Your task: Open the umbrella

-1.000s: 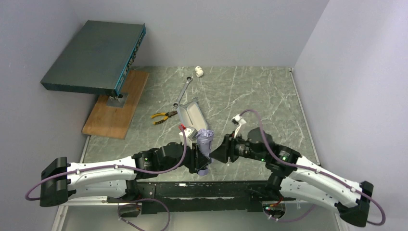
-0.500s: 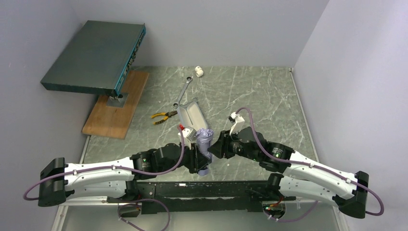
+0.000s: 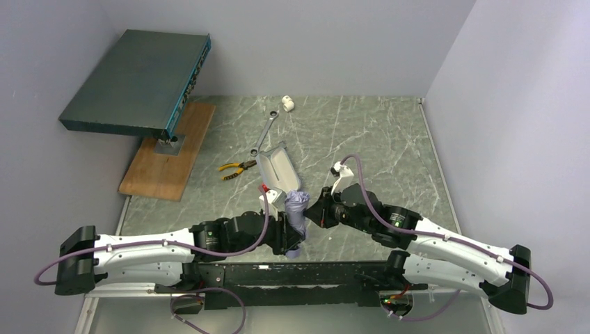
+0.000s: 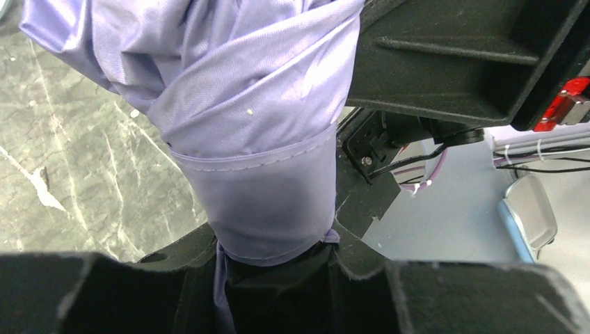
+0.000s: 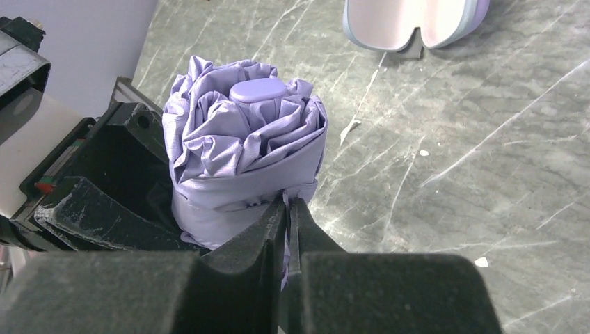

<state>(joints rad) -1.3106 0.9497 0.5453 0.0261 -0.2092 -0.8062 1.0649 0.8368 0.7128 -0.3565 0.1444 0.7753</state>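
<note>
umbrella (image 3: pixel 297 209) furled, upright at near edge of counter (image 3: pixel 369 132), my left jaws clamped round its lower bundle. my right jaws pressed nearly together, tips at wrap band (image 5: pixel 240 200); cannot tell if fabric pinched. open case (image 3: pixel 277 165) just beyond.

Table (image 3: pixel 376 139): grey-green stone pattern, pale veins running across it, faint sheen. Metal trim along its right edge.
Walls: back wall (image 3: pixel 313 42), left wall (image 3: pixel 35 153) and right wall (image 3: pixel 515 125) all plain pale lilac-grey, closing the table in on three sides.
Far left: wooden board (image 3: pixel 167 163) flat on the table; a small stand (image 3: pixel 167 144) on it carries a dark teal flat box (image 3: pixel 136 80), tilted, overhanging the board.
Light even and soft, shadows faint.
</note>
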